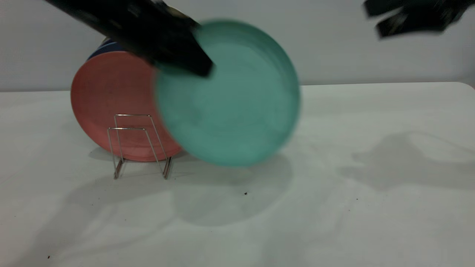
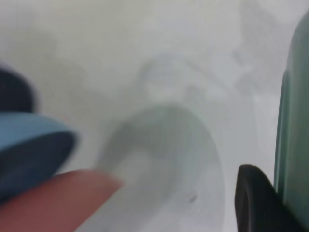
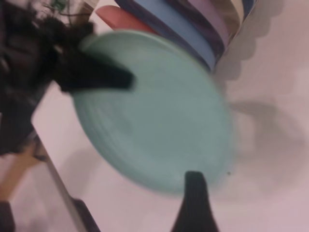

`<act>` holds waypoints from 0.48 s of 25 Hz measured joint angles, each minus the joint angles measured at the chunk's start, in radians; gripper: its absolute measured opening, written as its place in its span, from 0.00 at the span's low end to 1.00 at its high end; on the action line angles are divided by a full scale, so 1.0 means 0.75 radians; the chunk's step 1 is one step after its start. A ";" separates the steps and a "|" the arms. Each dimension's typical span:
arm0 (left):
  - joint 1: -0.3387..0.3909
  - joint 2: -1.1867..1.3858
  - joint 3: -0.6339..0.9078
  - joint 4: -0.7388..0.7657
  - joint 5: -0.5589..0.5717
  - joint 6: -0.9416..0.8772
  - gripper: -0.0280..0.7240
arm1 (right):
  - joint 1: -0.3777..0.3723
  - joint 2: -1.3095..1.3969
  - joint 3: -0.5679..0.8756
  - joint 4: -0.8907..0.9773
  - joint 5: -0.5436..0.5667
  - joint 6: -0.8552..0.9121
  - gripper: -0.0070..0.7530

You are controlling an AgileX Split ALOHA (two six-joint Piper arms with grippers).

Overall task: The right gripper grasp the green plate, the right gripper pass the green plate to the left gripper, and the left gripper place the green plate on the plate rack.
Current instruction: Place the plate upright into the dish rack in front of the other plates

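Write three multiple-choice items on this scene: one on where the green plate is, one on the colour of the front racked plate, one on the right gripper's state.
1. Where is the green plate?
A. in the air beside the plate rack
B. flat on the table
C. slotted into the rack

2. What colour is the front plate in the rack?
A. yellow
B. salmon-pink
C. white

3. The right gripper is:
A. clamping the green plate
B. pressing the table
C. apart from the plate, raised

Answers: 1 A, the left gripper holds its rim above the table; 2 B, seen behind the wire loops; 3 C, clear gap between them.
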 joint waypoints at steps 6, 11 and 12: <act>0.221 -0.264 0.000 0.315 0.191 0.302 0.22 | 0.039 -0.327 0.009 -0.354 0.037 0.313 0.60; 0.334 -0.385 0.000 0.426 0.221 0.678 0.22 | 0.128 -0.578 0.199 -0.467 0.056 0.440 0.55; 0.343 -0.393 0.000 0.437 0.221 0.765 0.22 | 0.139 -0.621 0.267 -0.471 0.056 0.451 0.55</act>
